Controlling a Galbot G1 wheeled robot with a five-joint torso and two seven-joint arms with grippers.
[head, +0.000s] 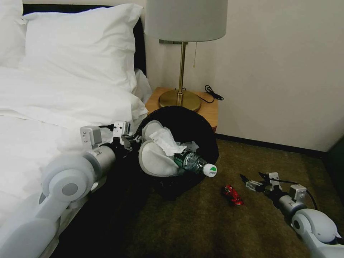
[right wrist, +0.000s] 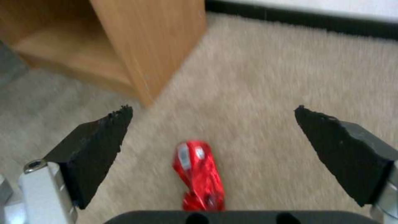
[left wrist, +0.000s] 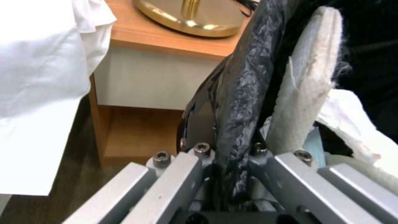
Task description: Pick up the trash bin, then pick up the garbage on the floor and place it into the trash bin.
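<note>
Left claw (left wrist: 224,174) clamps round black mesh trash bin's (head: 195,125) rim, slippers inside | right claw (right wrist: 211,137) wide over crushed red can (right wrist: 199,175), last on tan carpet floor (right wrist: 269,77)

bed (head: 53,100) white, left | nightstand (head: 211,111) wood, brass lamp (head: 182,53) | wall (head: 286,71) cream | carpet (head: 215,229) tan

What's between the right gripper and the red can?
Bare carpet. Head view shows right gripper open beside the crushed red can, nothing between.

left end effector (head: 133,139) holds trash bin (head: 200,143) rim | crushed red can (head: 232,195) on floor (head: 200,229)
</note>
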